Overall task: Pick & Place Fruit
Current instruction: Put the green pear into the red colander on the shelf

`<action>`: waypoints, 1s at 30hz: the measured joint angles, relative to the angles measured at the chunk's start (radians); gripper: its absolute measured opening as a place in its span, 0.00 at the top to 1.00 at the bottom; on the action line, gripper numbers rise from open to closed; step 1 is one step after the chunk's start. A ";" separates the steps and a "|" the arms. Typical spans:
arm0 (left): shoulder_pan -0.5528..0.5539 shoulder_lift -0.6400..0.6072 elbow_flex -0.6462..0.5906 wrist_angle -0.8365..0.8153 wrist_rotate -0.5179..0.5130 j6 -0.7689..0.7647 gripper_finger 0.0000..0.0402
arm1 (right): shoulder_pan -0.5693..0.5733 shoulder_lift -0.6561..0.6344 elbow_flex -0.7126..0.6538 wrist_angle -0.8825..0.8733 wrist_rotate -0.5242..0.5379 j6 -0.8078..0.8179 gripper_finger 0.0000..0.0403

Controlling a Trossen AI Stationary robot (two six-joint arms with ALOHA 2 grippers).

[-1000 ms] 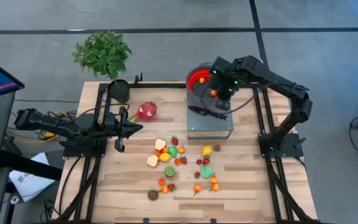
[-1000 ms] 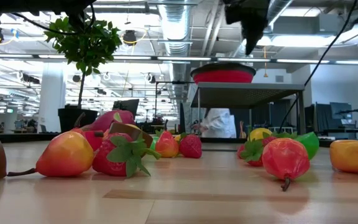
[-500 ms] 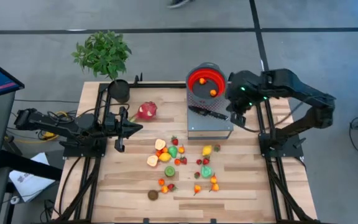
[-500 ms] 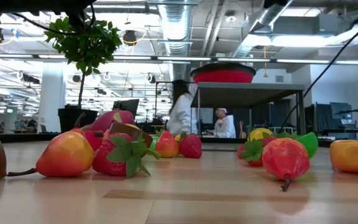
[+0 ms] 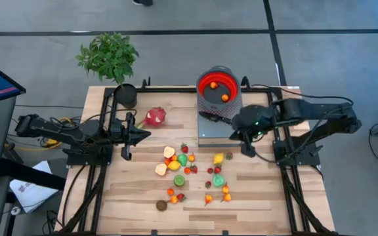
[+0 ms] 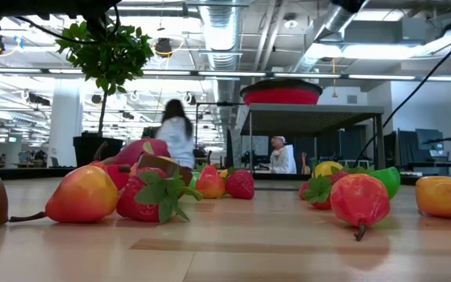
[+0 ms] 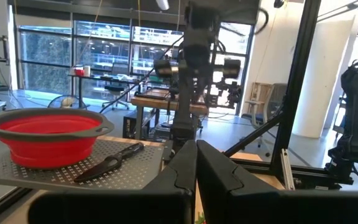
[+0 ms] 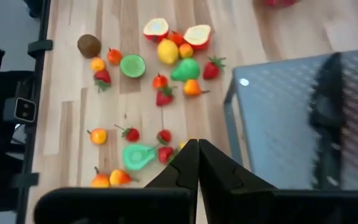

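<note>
Many small toy fruits [image 5: 192,172] lie scattered on the wooden table, also seen in the right wrist view [image 8: 160,81] and the low view [image 6: 151,194]. The pink dragon fruit [image 5: 155,117] rests on the table at the far left. Two orange fruits [image 5: 224,97] lie in the red bowl [image 5: 209,84]. My right gripper [image 5: 247,148] is shut and empty, pointing steeply down above the table beside the stand's near right corner [image 8: 197,152]. My left gripper [image 5: 143,134] waits shut at the left, pointing level toward the stand [image 7: 196,163].
The red bowl stands on a grey perforated stand [image 5: 210,134], next to a black-handled knife [image 5: 219,117]. A potted plant [image 5: 110,59] stands at the far left corner. Black frame rails [image 5: 277,141] run along both table sides. A person walks in the room behind [image 6: 177,141].
My right gripper has swung away from above the red bowl, first toward the table's right edge, then toward the near edge, tipping to point more steeply down. It stays shut. Both orange fruits stay in the bowl. A person behind the table has walked leftward.
</note>
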 joint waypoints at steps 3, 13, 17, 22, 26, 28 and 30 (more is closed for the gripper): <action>0.000 0.000 0.000 0.000 0.000 0.000 0.99 | 0.015 -0.005 -0.099 0.093 0.000 0.001 1.00; 0.000 0.000 0.000 0.000 0.000 0.001 0.99 | 0.061 0.004 -0.320 0.219 0.001 0.173 1.00; 0.000 0.000 0.000 0.000 0.000 0.003 0.99 | 0.111 -0.003 -0.363 0.222 0.001 0.275 1.00; 0.000 0.000 0.000 -0.001 0.000 0.003 0.99 | 0.184 -0.003 -0.412 0.253 0.006 0.375 1.00; 0.000 0.000 0.000 0.000 0.000 0.003 0.99 | 0.236 -0.003 -0.448 0.268 0.027 0.487 1.00; 0.000 0.000 0.000 0.000 0.000 0.003 0.99 | 0.261 -0.003 -0.465 0.275 0.028 0.535 1.00; 0.000 0.000 0.000 0.000 0.000 0.003 0.99 | 0.285 -0.003 -0.480 0.277 0.028 0.584 1.00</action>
